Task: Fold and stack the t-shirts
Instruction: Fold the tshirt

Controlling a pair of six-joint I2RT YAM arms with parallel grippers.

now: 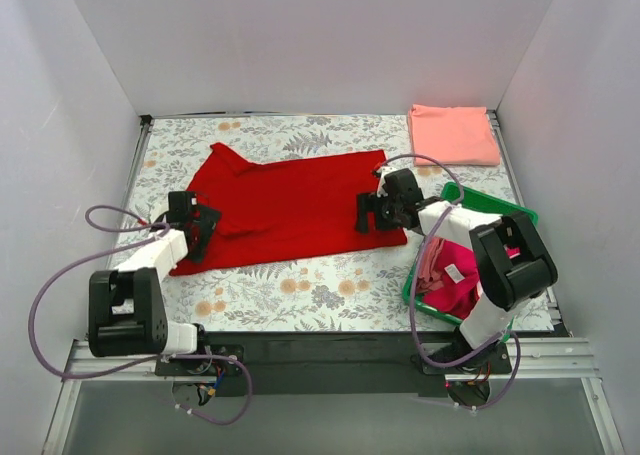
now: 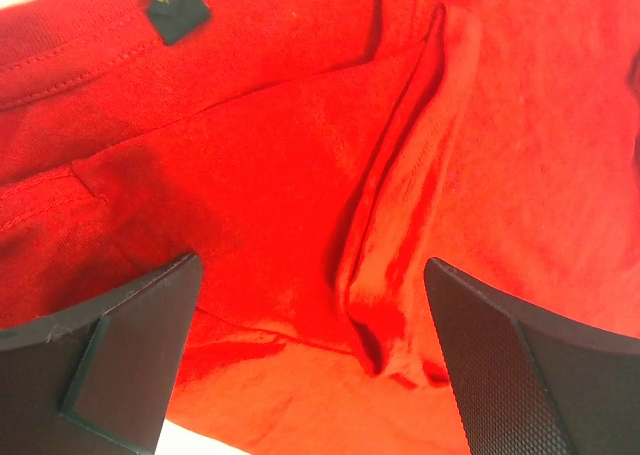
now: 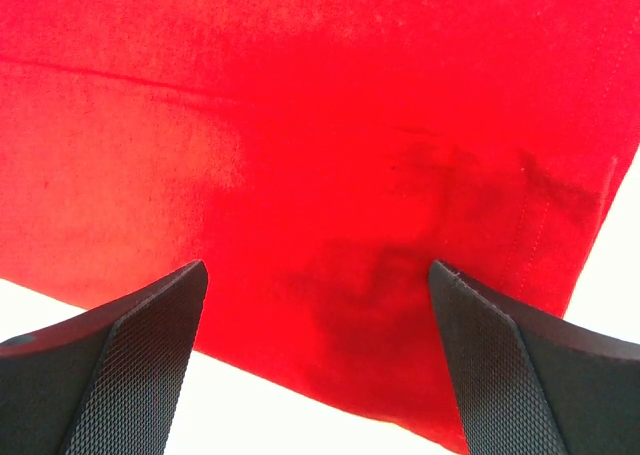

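Red shirt lies spread on the tabletop, hardly folded, my left gripper and right gripper both released over its ends; salmon shirt sits folded far right; pink shirts wait in the bin.

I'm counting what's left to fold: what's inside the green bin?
In the green bin lie a crumpled magenta shirt and a dusty pink one. The right arm covers part of the bin, so anything under it or beneath those shirts is hidden.

White arms with black joints, looping purple cables, cross-hatched black fingers.
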